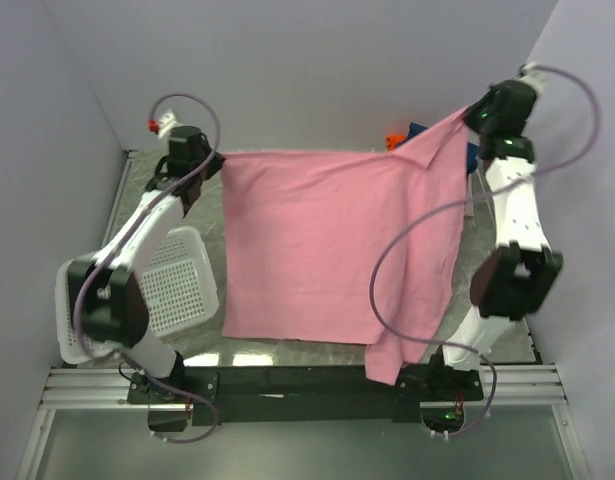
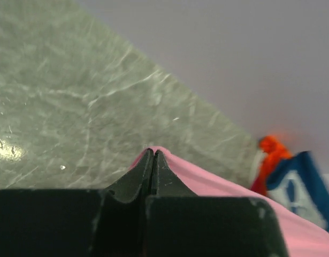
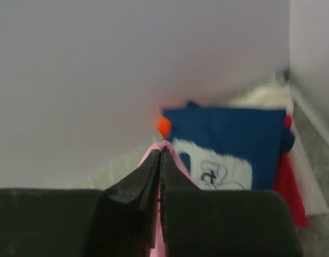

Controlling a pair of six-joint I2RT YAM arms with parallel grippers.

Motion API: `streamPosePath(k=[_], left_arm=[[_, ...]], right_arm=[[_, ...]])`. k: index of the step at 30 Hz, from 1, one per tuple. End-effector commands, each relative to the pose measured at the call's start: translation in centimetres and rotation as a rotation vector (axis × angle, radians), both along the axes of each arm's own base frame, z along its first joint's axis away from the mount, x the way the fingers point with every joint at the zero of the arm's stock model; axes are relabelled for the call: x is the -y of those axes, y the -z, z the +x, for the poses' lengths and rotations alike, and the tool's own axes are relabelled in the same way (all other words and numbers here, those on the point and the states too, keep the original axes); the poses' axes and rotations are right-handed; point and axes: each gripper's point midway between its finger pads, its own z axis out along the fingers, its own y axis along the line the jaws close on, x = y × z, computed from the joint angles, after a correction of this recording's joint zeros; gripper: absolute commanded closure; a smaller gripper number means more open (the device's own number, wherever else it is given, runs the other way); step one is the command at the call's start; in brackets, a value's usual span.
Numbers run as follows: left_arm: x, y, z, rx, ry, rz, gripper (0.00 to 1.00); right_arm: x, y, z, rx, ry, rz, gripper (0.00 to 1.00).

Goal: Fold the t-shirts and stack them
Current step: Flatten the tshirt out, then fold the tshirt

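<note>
The basket (image 1: 177, 280) lay just left of the pink t-shirt (image 1: 327, 240), partly under the left arm (image 1: 137, 235). That arm rose from its base by the shirt's near left corner, bent over the basket and reached to the shirt's far left corner. There the left claw (image 1: 213, 162) was clamped on the cloth. Its wrist camera showed what the overhead view did not: two dark fingers pressed flat together, a fold of pink pinched at their tips and trailing off to the right above the marbled table (image 2: 73, 96). Only the overhead view showed the whole shirt, spread as a wide sheet between the two claws. Its far edge was drawn straight, and its near right corner drooped over the front rail (image 1: 287, 382). Behind the shirt's far right corner that view gave only a scrap of orange and blue. The right wrist camera showed the pile plainly: a navy t-shirt (image 3: 228, 134) with a white cartoon print, an orange t-shirt (image 3: 163, 127) at its left, a red t-shirt (image 3: 288, 193) under its right edge and pale cloth behind. The right claw (image 3: 161, 149) was likewise closed, with pink cloth caught between its fingertips at the shirt's far right corner. The right arm (image 1: 517, 210) stood along the shirt's right edge, elbow raised and forearm stretched toward that corner.
</note>
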Motion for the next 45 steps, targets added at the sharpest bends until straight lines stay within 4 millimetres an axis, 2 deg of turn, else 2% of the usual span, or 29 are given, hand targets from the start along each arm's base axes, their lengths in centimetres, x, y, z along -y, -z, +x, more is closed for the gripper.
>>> streamPosePath(k=[1, 2, 3, 4, 5, 6, 7, 8, 10, 11, 12, 13, 14, 15, 16, 17, 18, 19, 20, 21, 23, 24, 26, 27, 28, 29, 33, 37, 45], left_arm=[[1.1, 1.1, 4.5, -0.025, 0.04, 0.014, 1.0], [1.6, 4.7, 6.3, -0.096, 0.047, 0.028, 0.99], [2.0, 4.3, 7.3, -0.093, 0.062, 0.032, 0.85], [2.3, 4.9, 8.2, -0.108, 0.071, 0.038, 0.77], [2.8, 7.1, 9.1, -0.154, 0.09, 0.052, 0.67], [3.4, 5.7, 9.9, -0.132, 0.106, 0.05, 0.51], [3.6, 6.2, 9.9, -0.159, 0.114, 0.06, 0.47], [4.0, 6.7, 10.1, -0.172, 0.12, 0.068, 0.43], [4.4, 6.5, 9.7, -0.176, 0.127, 0.075, 0.32], [4.6, 5.9, 9.2, -0.167, 0.131, 0.069, 0.29], [4.7, 6.8, 8.4, -0.188, 0.136, 0.069, 0.24], [4.8, 6.9, 7.9, -0.194, 0.143, 0.063, 0.23], [5.1, 6.2, 7.1, -0.18, 0.15, 0.05, 0.22], [5.1, 7.7, 6.1, -0.217, 0.156, 0.046, 0.21], [5.6, 7.4, 5.2, -0.215, 0.172, 0.037, 0.21], [6.0, 7.8, 4.5, -0.224, 0.18, 0.031, 0.21], [6.0, 9.6, 3.4, -0.265, 0.185, 0.037, 0.21], [6.6, 9.4, 2.6, -0.262, 0.199, 0.035, 0.21], [6.8, 9.9, 1.9, -0.275, 0.202, 0.029, 0.21], [6.9, 11.4, 0.9, -0.311, 0.209, 0.029, 0.21], [7.6, 12.1, -0.4, -0.332, 0.222, 0.022, 0.21], [7.7, 13.3, -1.3, -0.367, 0.225, 0.025, 0.21], [8.3, 14.2, -2.2, -0.397, 0.24, 0.021, 0.21], [8.4, 14.9, -2.7, -0.414, 0.244, 0.023, 0.21], [8.8, 15.5, -3.0, -0.426, 0.255, 0.025, 0.21], [8.9, 16.3, -3.4, -0.445, 0.26, 0.028, 0.21], [9.4, 19.1, -4.0, -0.518, 0.281, 0.027, 0.21], [9.5, 22.5, -4.3, -0.615, 0.287, 0.033, 0.21], [9.7, 25.8, -4.2, -0.7, 0.288, 0.046, 0.21]], right_arm=[[-0.8, 3.2, 3.1, -0.093, -0.008, -0.053, 0.94], [-0.7, 7.1, 5.2, -0.175, -0.02, -0.032, 0.73], [-1.0, 6.3, 6.1, -0.167, -0.032, -0.027, 0.63], [-1.2, 7.9, 6.2, -0.227, -0.037, -0.018, 0.56], [-1.2, 9.2, 6.8, -0.259, -0.041, -0.027, 0.45], [-1.7, 9.5, 6.7, -0.27, -0.051, -0.039, 0.2], [-1.9, 9.4, 6.5, -0.267, -0.055, -0.05, 0.16], [-2.1, 8.2, 5.7, -0.243, -0.061, -0.065, 0.15], [-2.3, 8.9, 4.6, -0.254, -0.066, -0.064, 0.14], [-2.5, 7.4, 3.4, -0.228, -0.069, -0.065, 0.13], [-2.7, 8.6, 2.6, -0.255, -0.076, -0.057, 0.13], [-2.8, 8.7, 2.0, -0.258, -0.077, -0.053, 0.13], [-3.8, 7.4, 0.7, -0.231, -0.11, -0.041, 0.12], [-4.2, 9.3, -0.2, -0.273, -0.121, -0.03, 0.12], [-5.1, 8.5, -1.5, -0.263, -0.139, -0.033, 0.12], [-5.6, 8.9, -2.3, -0.276, -0.146, -0.031, 0.12], [-6.1, 11.0, -3.3, -0.324, -0.159, -0.024, 0.12], [-6.8, 10.5, -4.5, -0.312, -0.176, -0.027, 0.12], [-7.9, 11.0, -5.3, -0.325, -0.203, -0.028, 0.12], [-8.6, 13.0, -6.4, -0.375, -0.225, -0.023, 0.12], [-9.7, 13.5, -8.1, -0.389, -0.253, -0.02, 0.12], [-10.3, 15.6, -9.1, -0.437, -0.285, 0.001, 0.12], [-10.8, 16.7, -10.7, -0.459, -0.3, 0.033, 0.12], [-11.2, 19.0, -11.7, -0.505, -0.318, 0.055, 0.12], [-11.5, 19.5, -12.3, -0.514, -0.329, 0.067, 0.12], [-11.7, 21.4, -13.3, -0.56, -0.338, 0.081, 0.13], [-12.1, 25.2, -15.0, -0.646, -0.354, 0.114, 0.13], [-12.3, 28.5, -15.4, -0.745, -0.361, 0.132, 0.13], [-12.3, 33.9, -15.8, -0.938, -0.334, 0.192, 0.15]])
